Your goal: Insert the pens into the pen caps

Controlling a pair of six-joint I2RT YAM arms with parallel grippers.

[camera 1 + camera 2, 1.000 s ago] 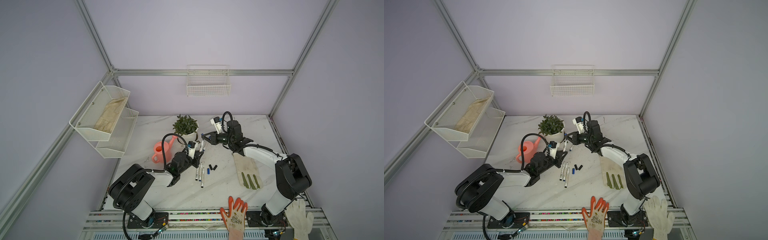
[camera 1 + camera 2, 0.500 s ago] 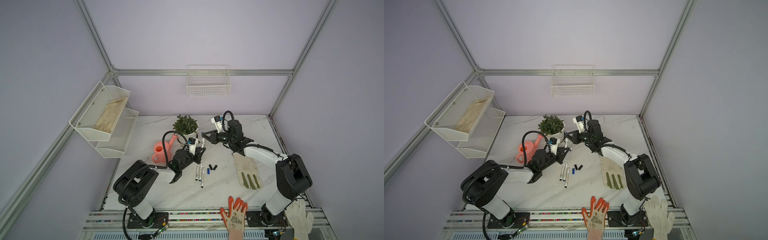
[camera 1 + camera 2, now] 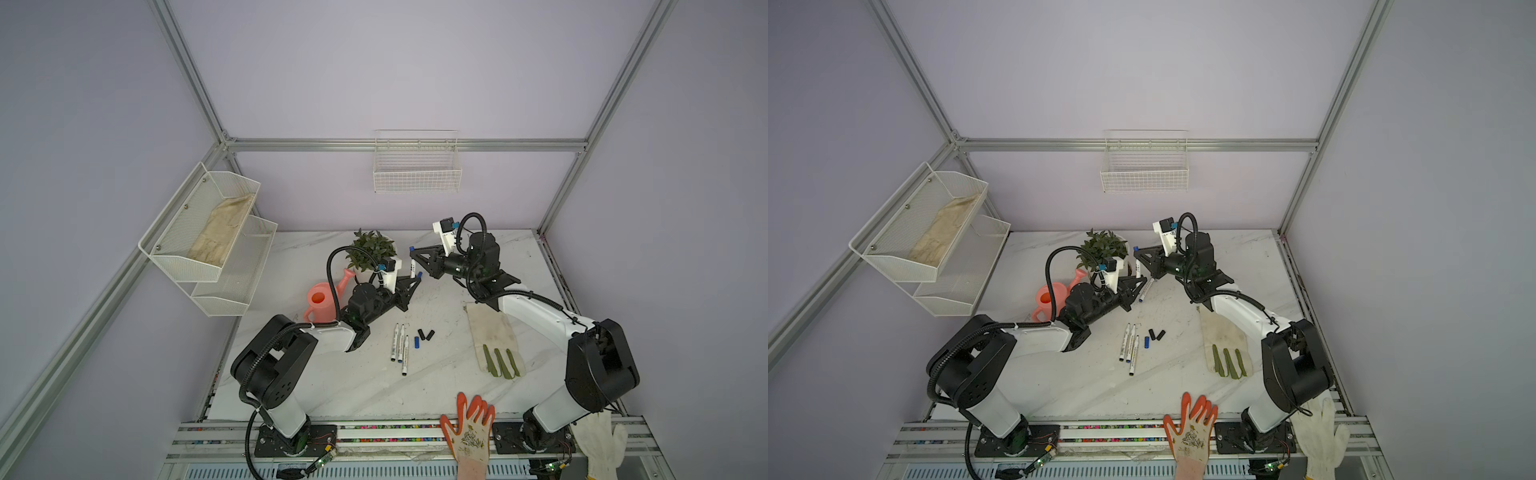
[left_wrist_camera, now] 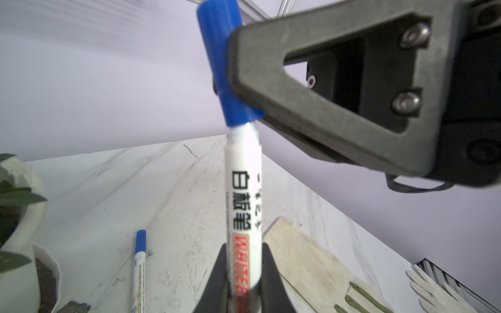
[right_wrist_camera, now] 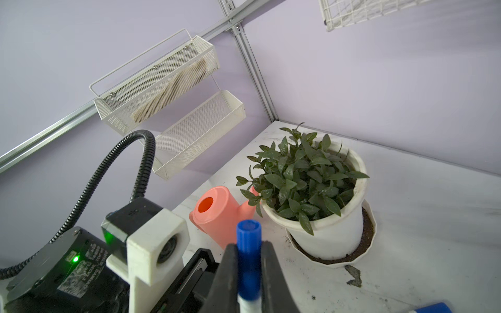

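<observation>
My left gripper [image 4: 242, 267] is shut on a white pen [image 4: 242, 189] with dark and red print, held raised above the table. The pen's upper end sits in the mouth of a blue pen cap [image 4: 222, 54], and my right gripper [image 5: 249, 260] is shut on that cap [image 5: 248, 238]. In both top views the two grippers meet beside the plant, left [image 3: 414, 282] below right [image 3: 412, 252]. Three bare pens [image 3: 399, 347], a blue cap [image 3: 417, 342] and two black caps [image 3: 426, 334] lie mid-table. A blue-capped pen [image 4: 140, 260] lies near the pot.
A potted plant [image 3: 372, 253] and a pink watering can [image 3: 322, 301] stand just left of the grippers. A beige glove [image 3: 494, 340] lies to the right. An orange glove [image 3: 469, 428] and a white glove [image 3: 600, 440] hang at the front rail. Mesh shelves [image 3: 208, 232] and a wire basket [image 3: 417, 166] hang on the walls.
My left gripper has carried its pen up and back toward the right gripper, bringing the pen's end to the blue cap. The right gripper has also risen.
</observation>
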